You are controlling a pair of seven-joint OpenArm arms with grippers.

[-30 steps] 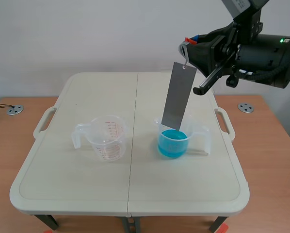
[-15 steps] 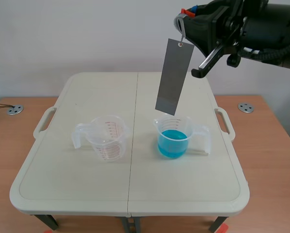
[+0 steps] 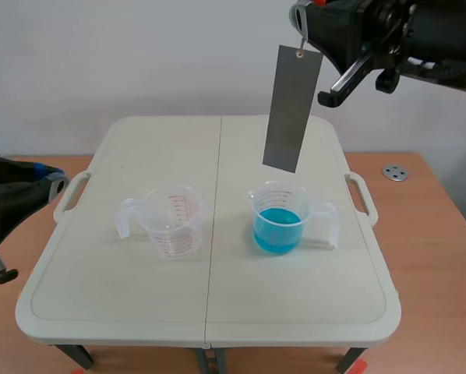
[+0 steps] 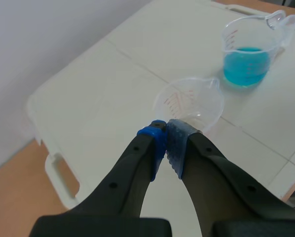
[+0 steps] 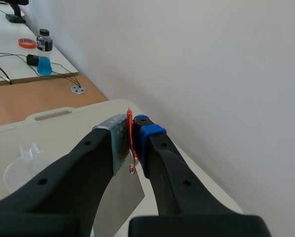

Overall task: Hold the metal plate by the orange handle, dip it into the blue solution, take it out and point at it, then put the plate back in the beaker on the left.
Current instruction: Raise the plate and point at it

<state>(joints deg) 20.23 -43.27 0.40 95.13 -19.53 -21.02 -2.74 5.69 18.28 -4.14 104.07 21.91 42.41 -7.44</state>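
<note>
A grey metal plate [image 3: 293,107] hangs upright from my right gripper [image 3: 299,17], high over the table's back right. Its lower edge is clear above the beaker of blue solution [image 3: 278,223]. In the right wrist view the fingers are shut on the thin orange handle [image 5: 130,140], with the plate [image 5: 120,197] dangling beneath. An empty clear beaker [image 3: 171,222] stands on the left half of the table. My left gripper [image 3: 55,184] is moving well above the table's left edge, shut on nothing. The left wrist view has its fingertips [image 4: 166,134] meeting just short of the empty beaker [image 4: 189,101], the blue beaker [image 4: 248,55] farther ahead.
The white folding table [image 3: 210,312] has moulded handles on its left and right sides. Round metal discs [image 3: 394,172] lie on the wooden surface beside it. A bottle of blue liquid [image 5: 43,52] and cables rest on a distant desk.
The right arm has raised the plate out of the blue beaker until it hangs above the rim. My left arm has come into view at the left edge.
</note>
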